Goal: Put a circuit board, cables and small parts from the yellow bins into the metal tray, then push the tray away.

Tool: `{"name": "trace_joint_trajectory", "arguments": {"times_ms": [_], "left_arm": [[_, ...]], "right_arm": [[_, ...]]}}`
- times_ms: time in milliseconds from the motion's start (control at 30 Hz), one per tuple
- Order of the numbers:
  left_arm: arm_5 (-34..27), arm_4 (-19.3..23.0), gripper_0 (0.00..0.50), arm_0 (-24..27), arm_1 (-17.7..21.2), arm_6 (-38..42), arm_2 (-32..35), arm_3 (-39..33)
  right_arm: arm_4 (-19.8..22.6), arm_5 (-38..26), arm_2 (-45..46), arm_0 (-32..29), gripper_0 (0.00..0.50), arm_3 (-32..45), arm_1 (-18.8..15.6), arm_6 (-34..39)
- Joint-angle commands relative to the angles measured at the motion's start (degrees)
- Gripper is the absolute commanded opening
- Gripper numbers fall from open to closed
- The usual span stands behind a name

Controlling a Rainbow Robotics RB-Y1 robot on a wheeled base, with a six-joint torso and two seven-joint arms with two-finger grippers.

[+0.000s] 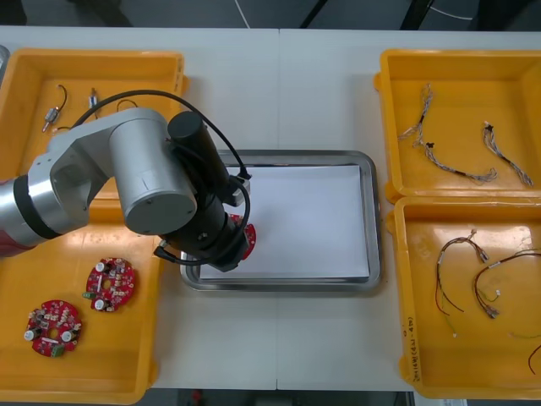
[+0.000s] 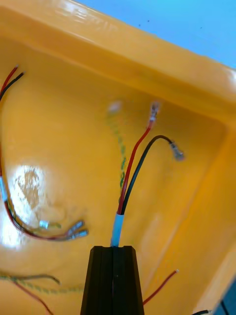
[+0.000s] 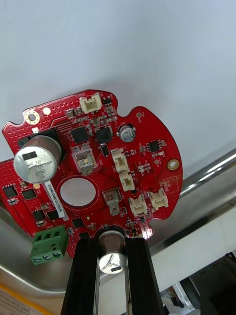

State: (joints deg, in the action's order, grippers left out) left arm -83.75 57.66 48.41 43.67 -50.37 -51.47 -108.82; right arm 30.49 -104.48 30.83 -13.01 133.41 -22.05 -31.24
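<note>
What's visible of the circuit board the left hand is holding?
Round red circuit board, notched rim, central hole; it carries a large silver capacitor, green terminal block, white connectors and black chips. The left hand is shut on a small capacitor at its edge, holding it over the near left corner of the white-lined metal tray. Whether it touches the tray is unclear.

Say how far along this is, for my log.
Nothing lies loose in the metal tray yet. The left gripper holds a circuit board at its near left corner; the right gripper is shut on a red and black cable in a yellow bin. Left: small metal parts, the push.
</note>
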Motion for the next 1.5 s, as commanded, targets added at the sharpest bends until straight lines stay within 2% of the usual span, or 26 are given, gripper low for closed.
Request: {"name": "trace_joint_trajectory", "arguments": {"times_ms": [33,267,433,467,500,533,567,600,633,667,700,867,1033,1133,1333,1500], "left_arm": [[1.5,-1.3,0.0,2.7,-2.4,3.0,-1.5,1.2],[1.8,-2.8,0.005,2.7,-2.5,3.2,-3.0,1.2],[1.8,-2.8,0.008,2.7,-2.3,3.1,-3.2,1.1],[1.8,-2.7,0.056,2.7,-2.2,3.1,-3.2,1.1],[1.8,-2.5,0.164,2.7,-2.0,3.2,-3.3,1.0],[1.8,-2.4,0.25,2.7,-1.8,3.2,-3.2,0.7],[1.8,-2.3,0.298,2.7,-1.7,3.2,-3.2,0.6],[1.8,-2.2,0.375,2.7,-1.6,3.2,-3.2,0.5],[1.7,-2.2,0.416,2.7,-1.4,3.3,-3.2,0.3],[1.6,-2.2,0.481,2.7,-1.2,3.3,-3.2,0.0],[1.4,-2.2,0.5,2.7,-1.0,3.3,-3.2,-0.3],[0.3,-2.2,0.5,2.7,-0.3,3.3,-3.2,-1.3],[-0.5,-2.2,0.5,2.7,1.3,3.3,-2.7,-3.2],[-1.2,-1.8,0.5,2.7,2.0,3.4,-1.3,-4.0],[-5.9,-1.3,0.5,2.7,2.3,3.5,3.2,-5.6],[-11.6,-0.1,0.5,2.7,2.3,3.9,9.3,-7.7]], "right_arm": [[5.0,-3.5,3.0,-1.0,0.0,4.7,-4.8,-1.3],[14.0,-5.5,3.8,-0.1,0.0,8.1,-10.7,-2.9],[19.7,-5.5,3.8,3.3,0.0,8.7,-15.7,-4.2],[21.0,-5.5,3.8,4.3,0.0,8.7,-16.5,-4.6],[22.2,-5.5,3.6,5.3,0.0,8.7,-17.1,-5.1],[23.2,-5.5,3.6,6.2,0.0,8.6,-17.9,-5.5],[23.7,-5.5,3.5,6.6,0.0,8.7,-18.3,-6.0],[24.4,-5.5,3.4,7.3,0.0,8.7,-19.0,-7.3],[24.6,-5.5,3.4,7.6,0.0,8.7,-19.3,-8.0],[24.7,-5.5,3.4,8.0,0.0,8.7,-20.1,-9.4],[24.8,-5.5,3.4,8.4,0.0,8.6,-21.1,-10.9],[25.2,-5.5,4.1,8.6,0.0,8.7,-24.5,-14.8],[26.7,-5.5,5.6,11.6,0.0,9.4,-26.9,-20.2],[30.8,-5.5,6.1,12.5,0.0,9.4,-28.7,-23.3],[36.4,-5.5,5.5,13.5,0.0,9.4,-28.9,-29.0],[38.3,-5.5,4.8,14.2,0.0,10.8,-29.7,-34.3]]}}
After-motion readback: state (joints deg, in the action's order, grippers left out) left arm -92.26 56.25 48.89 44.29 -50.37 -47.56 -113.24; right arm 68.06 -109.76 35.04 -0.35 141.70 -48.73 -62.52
